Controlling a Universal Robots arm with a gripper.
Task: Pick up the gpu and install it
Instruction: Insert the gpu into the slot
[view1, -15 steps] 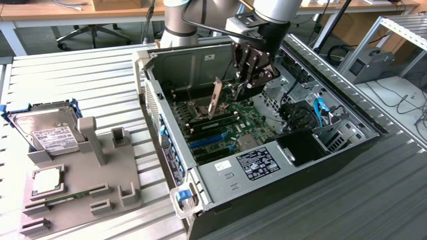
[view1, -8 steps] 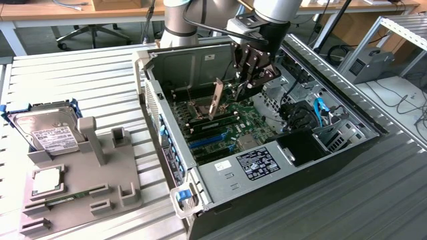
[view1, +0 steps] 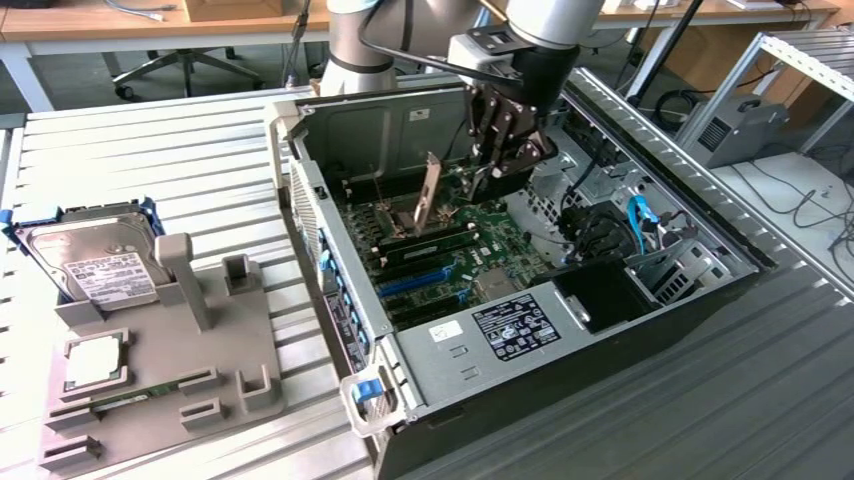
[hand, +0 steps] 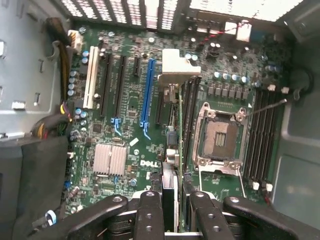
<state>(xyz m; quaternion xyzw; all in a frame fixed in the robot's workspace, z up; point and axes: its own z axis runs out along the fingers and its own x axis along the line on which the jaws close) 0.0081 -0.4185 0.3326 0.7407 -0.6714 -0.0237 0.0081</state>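
Note:
The gpu (view1: 430, 195) is a thin card standing on edge inside the open computer case (view1: 400, 120), just above the motherboard (view1: 447, 265). My gripper (view1: 491, 180) reaches down into the case and is shut on one end of the card. In the wrist view the gpu (hand: 178, 125) shows edge-on between my two fingers (hand: 150, 215), with its silver bracket (hand: 177, 65) at the far end toward the case's rear grille. It hangs over the black slots between the long blue slot (hand: 147, 92) and the CPU socket (hand: 220, 137). Whether its lower edge touches a slot I cannot tell.
A grey fixture (view1: 174, 370) on the exterior view's left carries a silver hard drive in a blue frame (view1: 94, 265) and a small square chip (view1: 94, 360). Inside the case are cables (view1: 641, 225), a drive cage (view1: 667, 275), a silver heatsink (hand: 110, 159) and rows of memory slots (hand: 262, 140).

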